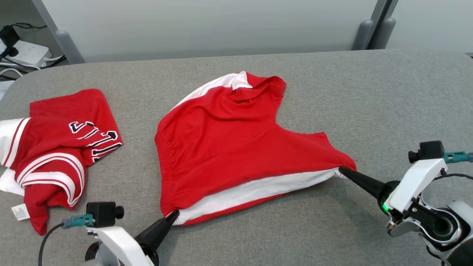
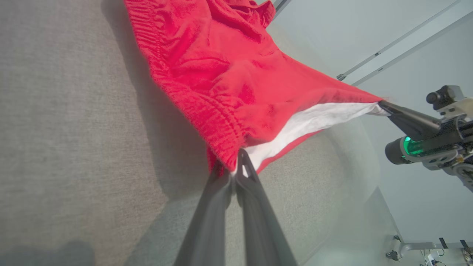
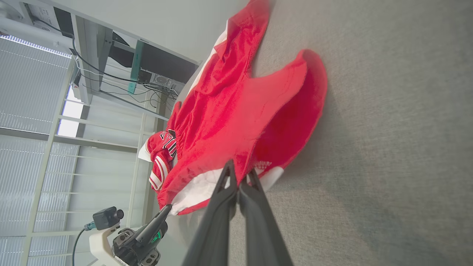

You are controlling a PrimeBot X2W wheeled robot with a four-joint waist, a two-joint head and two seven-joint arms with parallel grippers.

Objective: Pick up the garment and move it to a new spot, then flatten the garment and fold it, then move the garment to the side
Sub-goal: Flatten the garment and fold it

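The garment (image 1: 229, 140) is a pair of red shorts with white side panels, spread in the middle of the grey table. My left gripper (image 1: 173, 215) is shut on its near left corner by the waistband, where the cloth bunches between the closed fingers (image 2: 236, 168). My right gripper (image 1: 342, 170) is shut on the near right corner, and the white-edged hem is pulled taut between the two grippers. In the right wrist view the closed right gripper (image 3: 238, 175) pinches the red and white cloth (image 3: 236, 122), whose near edge is lifted slightly off the table.
A second red garment (image 1: 55, 151) with white stripes and lettering lies crumpled at the table's left edge. The grey table (image 1: 369, 96) stretches bare to the right and behind. A power strip with cables (image 1: 22, 51) sits beyond the far left corner.
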